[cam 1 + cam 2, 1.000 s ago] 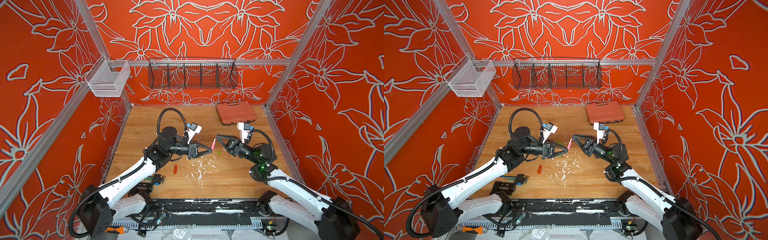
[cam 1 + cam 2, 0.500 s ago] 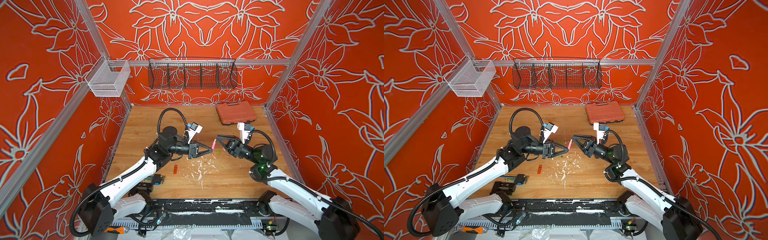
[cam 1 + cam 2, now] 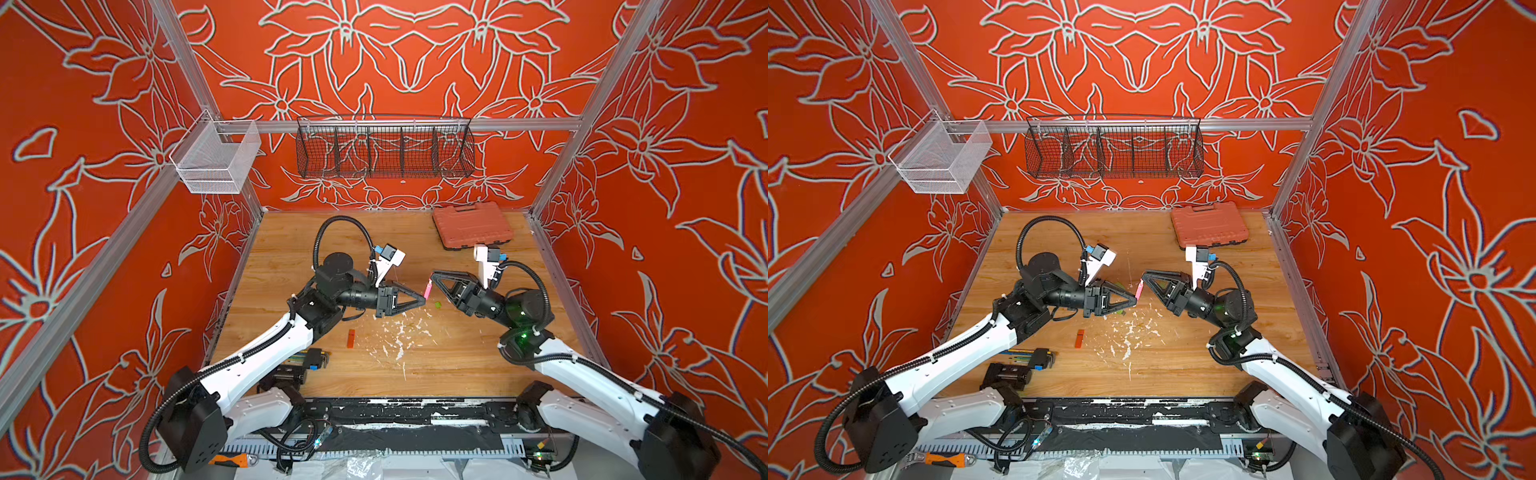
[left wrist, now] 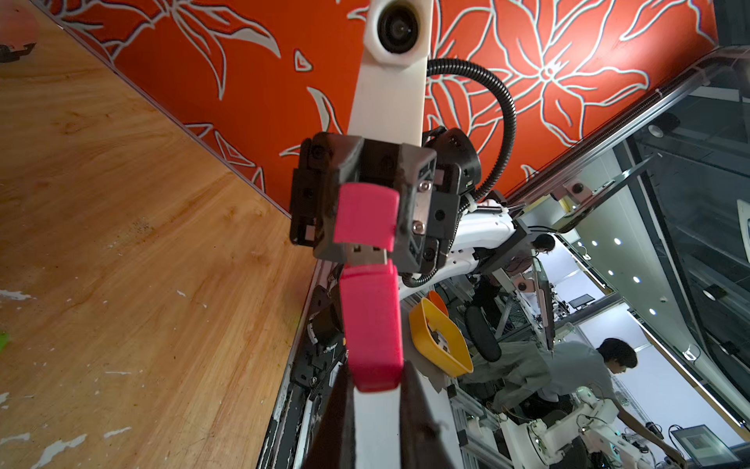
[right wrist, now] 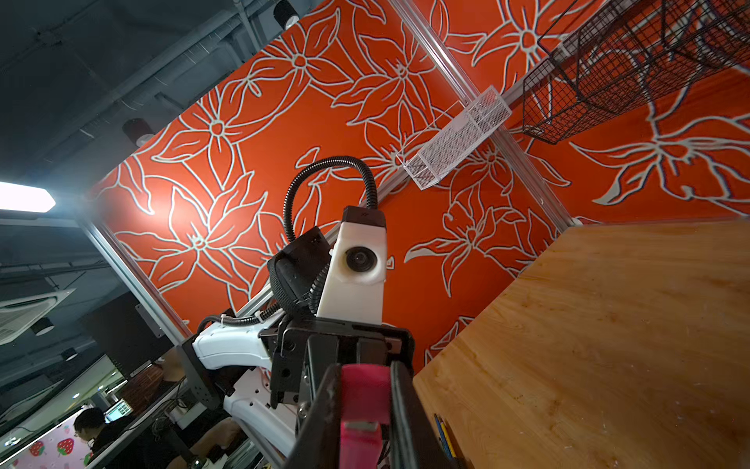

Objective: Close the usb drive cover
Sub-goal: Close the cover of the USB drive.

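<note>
Pink plastic usb drive [image 4: 371, 325] hangs in the air over the middle of the worn wooden tabletop [image 3: 457, 365]. The left gripper [image 3: 420, 300] holds it by the tail end, jaws clenched on it. The matching pink plastic cover [image 4: 365, 217] is pinched in the right gripper [image 3: 435, 277], lined up nose to nose with the drive. In the left wrist view we see a band of the silver metal plug [image 4: 367, 256] bare between cover and drive. So the cover looks started on the plug but not seated.

Change over the last second: none we can see. Arms, drive and cover sit where they were in both top views, and neither grip has shifted. We read that as a stall mid-push or a very slow press — the task isn't done while metal shows. Our guess is that what remains is a short straight push along the drive's axis. Any tilt and the cover could jam, or the drive could slip in the left jaws.

On the table under the pair are a small green scrap [image 3: 437, 304], a small orange block [image 3: 351, 338] and white flecks. An orange-red plastic tool case [image 3: 471, 224] lies at the far right corner, well apart.

Writing: none readable — no brand or capacity mark shows on drive or cover, and there is no legible text on the case lid.
</note>
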Robot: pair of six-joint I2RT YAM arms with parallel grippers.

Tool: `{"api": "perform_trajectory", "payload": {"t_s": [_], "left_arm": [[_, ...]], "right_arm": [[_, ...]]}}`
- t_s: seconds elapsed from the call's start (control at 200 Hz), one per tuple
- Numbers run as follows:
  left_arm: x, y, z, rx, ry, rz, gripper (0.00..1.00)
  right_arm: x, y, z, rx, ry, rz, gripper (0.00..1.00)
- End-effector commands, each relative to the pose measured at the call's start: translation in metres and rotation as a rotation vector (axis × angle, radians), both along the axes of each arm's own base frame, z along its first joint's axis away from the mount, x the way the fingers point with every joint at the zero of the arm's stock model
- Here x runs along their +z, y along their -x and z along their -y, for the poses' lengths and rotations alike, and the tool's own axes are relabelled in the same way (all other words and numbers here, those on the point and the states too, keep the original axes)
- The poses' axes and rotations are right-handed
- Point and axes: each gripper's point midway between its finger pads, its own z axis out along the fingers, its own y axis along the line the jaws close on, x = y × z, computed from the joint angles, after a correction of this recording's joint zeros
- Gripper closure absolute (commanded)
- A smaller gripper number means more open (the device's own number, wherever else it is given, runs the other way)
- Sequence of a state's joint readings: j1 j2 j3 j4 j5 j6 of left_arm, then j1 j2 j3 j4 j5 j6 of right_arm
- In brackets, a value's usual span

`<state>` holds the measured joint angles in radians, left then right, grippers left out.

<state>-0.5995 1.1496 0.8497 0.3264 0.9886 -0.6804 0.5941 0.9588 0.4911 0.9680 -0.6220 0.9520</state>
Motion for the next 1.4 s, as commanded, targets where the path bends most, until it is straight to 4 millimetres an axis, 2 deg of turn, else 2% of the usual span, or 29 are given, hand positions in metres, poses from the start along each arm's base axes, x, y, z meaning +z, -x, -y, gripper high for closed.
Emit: {"api": "perform_trajectory", "payload": {"t_s": [0.0,0.205,0.31,0.44,0.696,0.961,1.021,1.126,1.396], "left_arm": [[0.012,-0.001,0.0,-0.004,0.041,0.049,0.97],[0.016,-0.006,0.001,0.021,0.045,0.073,0.98],[0.02,-0.012,0.004,0.035,0.063,0.086,0.99],[0.024,-0.017,0.006,0.039,0.07,0.104,1.0],[0.02,-0.022,0.007,0.055,0.033,0.117,1.0],[0.032,-0.024,0.009,0.048,0.056,0.154,1.0],[0.032,-0.025,0.01,0.047,0.06,0.153,1.0],[0.031,-0.026,0.011,0.046,0.062,0.151,1.0],[0.028,-0.024,0.009,0.046,0.047,0.152,1.0]], "right_arm": [[0.002,0.005,-0.002,0.009,0.008,0.021,0.98],[0.006,0.011,-0.004,0.038,0.002,0.031,0.97],[0.008,0.013,-0.004,0.043,-0.002,0.037,0.93],[0.009,0.016,-0.004,0.043,0.014,0.046,0.83],[0.012,0.024,0.004,0.006,0.077,0.067,0.8],[0.016,0.028,0.004,0.016,0.083,0.084,0.75],[0.019,0.029,0.003,0.024,0.079,0.092,0.72],[0.021,0.029,0.002,0.031,0.082,0.097,0.62],[0.015,0.029,0.007,-0.011,0.143,0.094,0.54]]}}
